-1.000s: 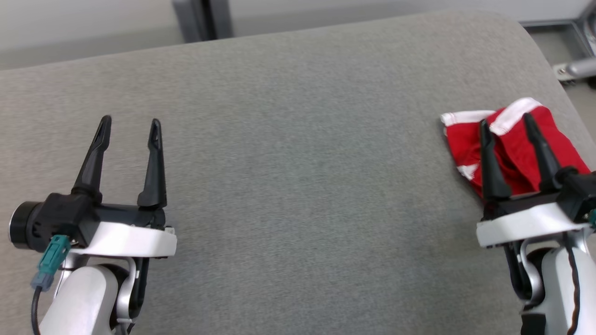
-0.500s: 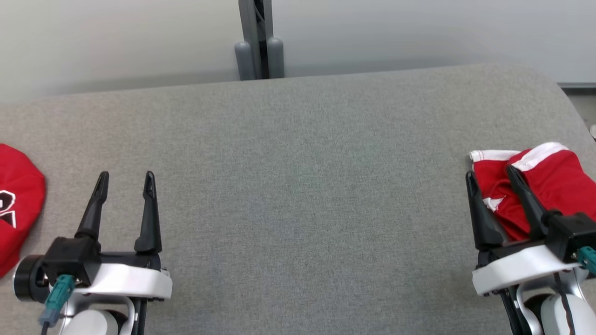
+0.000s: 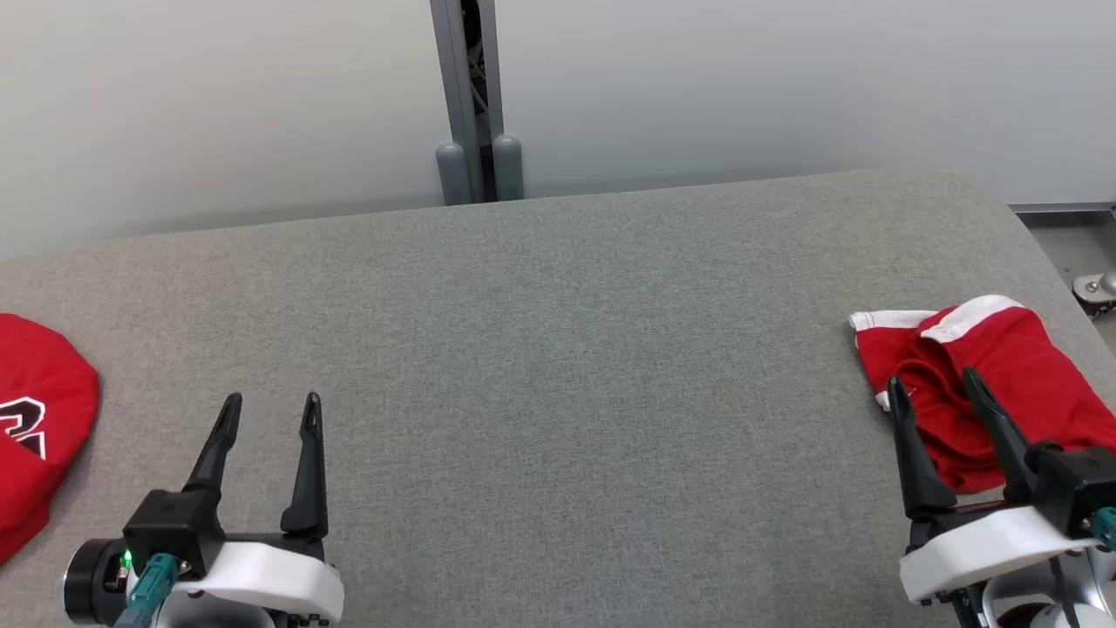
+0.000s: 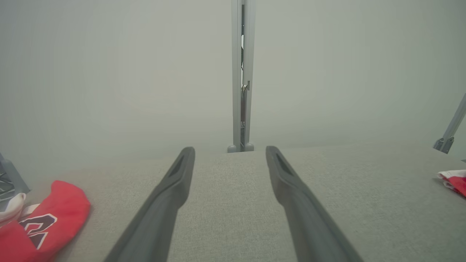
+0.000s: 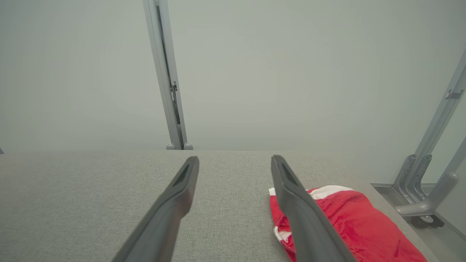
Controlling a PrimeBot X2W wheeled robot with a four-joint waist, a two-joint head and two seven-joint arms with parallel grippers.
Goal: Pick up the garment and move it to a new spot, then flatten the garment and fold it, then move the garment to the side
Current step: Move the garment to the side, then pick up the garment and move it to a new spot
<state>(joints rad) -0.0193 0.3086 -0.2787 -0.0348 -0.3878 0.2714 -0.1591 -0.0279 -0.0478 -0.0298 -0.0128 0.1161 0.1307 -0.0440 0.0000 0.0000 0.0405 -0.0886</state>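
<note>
Pale grey wall [image 3: 218, 105] and an upright grey metal post [image 3: 471, 96] at 12 o'clock now stand behind the grey fabric-covered surface [image 3: 558, 366]. A second ago the head view looked lower and took in almost none of them. The whole picture has shifted, so this is the camera lifting, not the things moving. With it, a flat red garment with a printed numeral [image 3: 39, 419] has come into view at 9 o'clock, at the surface's left edge.

The crumpled red garment with white trim [image 3: 1029, 366] lies at 3 o'clock, near the surface's rounded right end. The right gripper [image 3: 931, 380] hovers at its near edge, fingers wide apart as before and clamped on nothing. In the right wrist view, grey fabric shows between the fingers and the garment lies beside the right-hand one. The left gripper [image 3: 273, 401], at 7 o'clock, is likewise spread and empty, well apart from either garment.

My reading is that the trimmed garment looks set aside, though bunched rather than neatly folded, and the lifted view suggests the robot is taking stock. Whether the numbered garment comes next I cannot tell. A grey metal frame foot [image 3: 1094, 283] stands on the floor past 3 o'clock.
</note>
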